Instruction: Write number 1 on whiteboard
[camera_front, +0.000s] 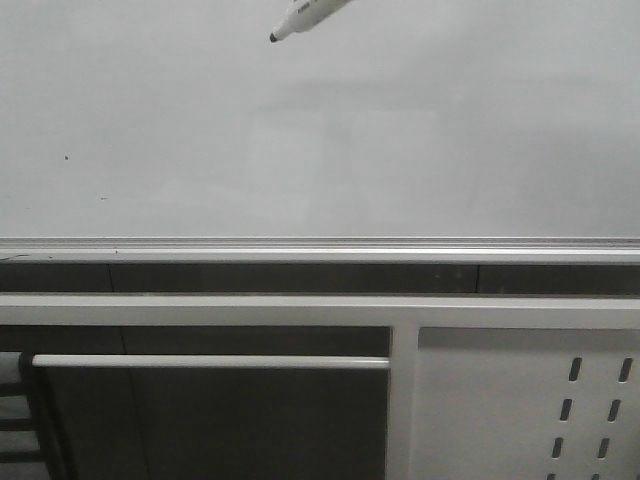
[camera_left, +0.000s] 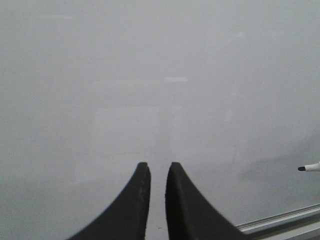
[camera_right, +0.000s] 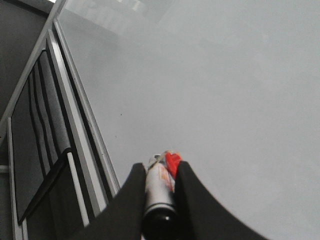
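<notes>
whiteboard (camera_front: 400, 130): large, smooth, glossy pale grey-white sheet; fills the upper half of the front view and most of both wrist views; faint soft reflections on it
number 1: no stroke visible on the board in any view; surface reads unmarked apart from specks
specks (camera_front: 67, 156): two tiny dark dots low on the board's left part, well apart from the marker tip
rail (camera_front: 320, 248): silver aluminium strip, ribbed and straight, running along the board's lower edge; also shows as a slanted bright bar in the left wrist view (camera_left: 280, 222)
marker (camera_front: 305, 16): white barrel, tapered nose, small black tip pointing down-left; enters from the top edge of the front view, tip near the board's upper middle; cannot tell if tip touches the surface; in the right wrist view (camera_right: 160, 187) barrel is white with a red patch and a black rounded rear end
right gripper (camera_right: 159, 172): black curved fingers clamped on the marker barrel, one on each side
left gripper (camera_left: 156, 167): black curved fingers nearly together, thin slit between tips, nothing between them; faces bare board; marker tip (camera_left: 309, 168) shows well off to its side
frame (camera_front: 200, 310): white metal bars below the rail, dark gap between
round bar (camera_front: 210, 361): white horizontal tube under the frame, left side
perforated panel (camera_front: 530, 410): white flat metal sheet with slanted oblong slots, lower right of front view
</notes>
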